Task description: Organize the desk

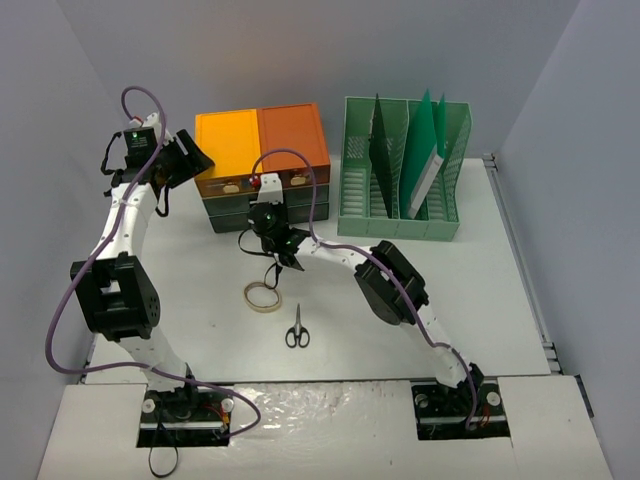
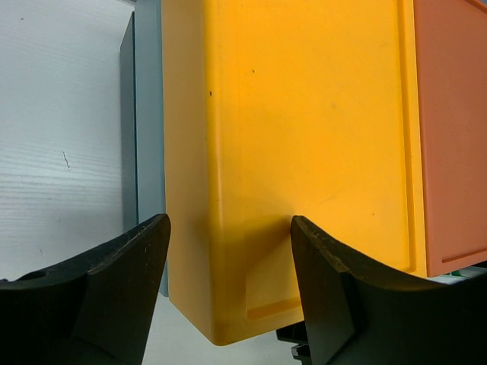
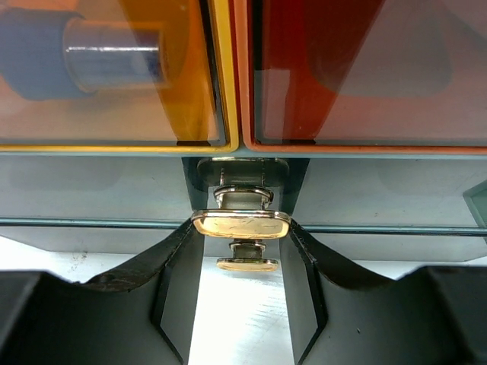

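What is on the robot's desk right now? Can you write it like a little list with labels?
Desk: off-white tabletop
Loose things: tape roll and scissors, lying in front of the drawers
At the back: drawer unit with a yellow and orange top; green file rack beside it
Left gripper: open, above the yellow top's corner
Right gripper: closed on the brass drawer knob

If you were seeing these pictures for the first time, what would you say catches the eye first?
The drawer unit with its yellow and orange top stands out at the far side of the desk, beside the green file rack. The right gripper clasps its brass knob, while a tape roll and scissors lie loose in front of it.
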You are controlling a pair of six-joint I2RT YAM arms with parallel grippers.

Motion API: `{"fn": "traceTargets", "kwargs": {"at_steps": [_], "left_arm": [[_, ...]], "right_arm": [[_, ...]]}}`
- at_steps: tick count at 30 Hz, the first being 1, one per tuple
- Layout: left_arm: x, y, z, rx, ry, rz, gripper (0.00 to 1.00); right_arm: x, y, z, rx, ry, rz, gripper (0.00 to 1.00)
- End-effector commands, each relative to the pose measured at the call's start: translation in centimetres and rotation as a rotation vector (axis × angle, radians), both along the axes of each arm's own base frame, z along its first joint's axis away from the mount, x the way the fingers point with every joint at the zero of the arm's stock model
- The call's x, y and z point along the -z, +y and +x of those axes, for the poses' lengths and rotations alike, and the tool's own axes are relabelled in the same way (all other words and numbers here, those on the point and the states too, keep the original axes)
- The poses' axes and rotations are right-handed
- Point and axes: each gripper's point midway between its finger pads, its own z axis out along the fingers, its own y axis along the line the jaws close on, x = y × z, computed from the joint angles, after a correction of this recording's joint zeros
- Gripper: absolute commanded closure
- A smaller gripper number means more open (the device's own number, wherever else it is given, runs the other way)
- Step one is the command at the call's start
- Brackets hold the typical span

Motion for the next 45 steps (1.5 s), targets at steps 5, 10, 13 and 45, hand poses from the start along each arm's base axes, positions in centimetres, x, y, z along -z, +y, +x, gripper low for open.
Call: {"fn": "traceTargets", "kwargs": {"at_steps": [5, 10, 13, 45], "left_arm": [[6.3, 0.8, -3.2, -0.002, 0.234, 0.063, 0.4], [6.2, 0.9, -3.0, -0.002, 0.231, 0.058, 0.4], [6.1, 0.9, -3.0, -0.002, 0.229, 0.057, 0.4], [6.2, 1.6, -3.7, -0.015, 0.23, 0.062, 0.4]], "right_arm": [[-15.4, -0.6, -2.9, 0.038, -0.233, 0.266, 1.0], [-15.4, -1.9, -5.2, 0.035, -0.211, 0.243, 1.0], [-15.2, -2.7, -6.4, 0.028, -0.193, 0.233, 1.0], [-9.1, -1.3, -17.1, -0.344, 0.333, 0.037, 0.5]]}}
